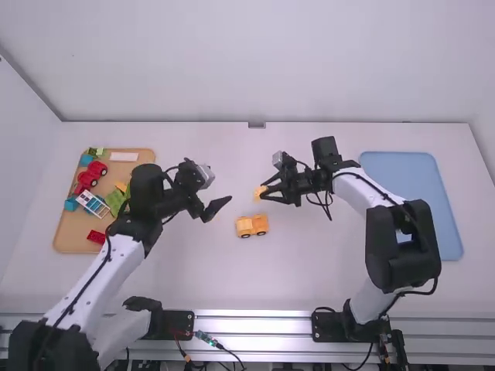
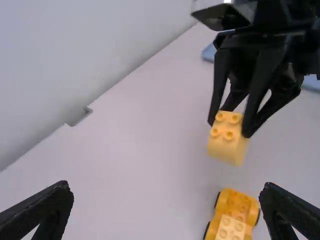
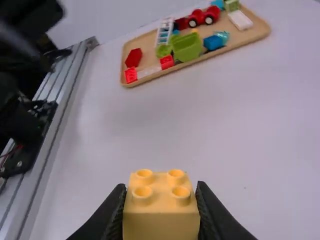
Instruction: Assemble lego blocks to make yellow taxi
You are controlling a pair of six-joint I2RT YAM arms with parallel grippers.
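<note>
My right gripper is shut on a yellow block, held above the table behind the wheeled yellow taxi base. In the right wrist view the four-stud block sits between the fingertips of the right gripper. Left of the base, my left gripper hangs over the table with its fingers apart and nothing between them. The left wrist view has the left gripper spread wide, the base near one finger, and the held block farther off.
On the left, a wooden tray holds a red vehicle, a white ladder piece, green pieces and other blocks. A blue tray lies at the right, partly beneath the right arm.
</note>
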